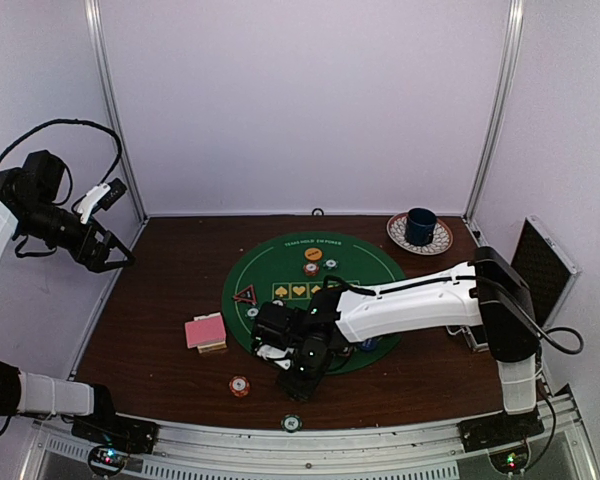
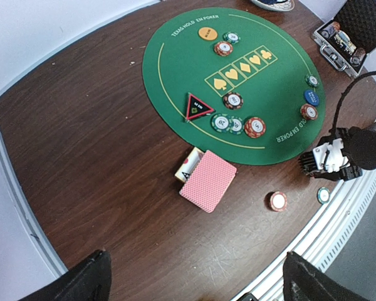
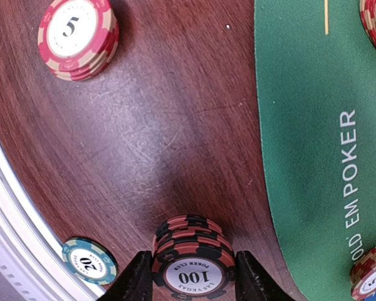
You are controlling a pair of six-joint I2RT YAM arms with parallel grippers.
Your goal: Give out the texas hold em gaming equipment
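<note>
While the stack of dark "100" chips (image 3: 191, 260) is gripped by the right gripper (image 3: 193, 276), one finger pressed to each flank, squareness has to be watched. The stack appears at the bottom centre of the right wrist view, against the bare wooden table (image 3: 163, 138), just left of the green mat (image 3: 301, 125). Whether it has been raised off the wood cannot be told. The upper chips look slightly offset from the lower ones, so the squeeze should be kept level and low on the stack, lest the bottom chips be left behind or the column shear. A straight, slow lift is advised before any sideways travel. The red "5" chips (image 3: 77, 39) at upper left and the teal chip (image 3: 88, 260) at lower left lie well apart and need not be disturbed. The left gripper (image 2: 195, 256) is spread wide and empty, high up and off to the side of the pink-backed cards (image 2: 208, 182), and can be left parked.
</note>
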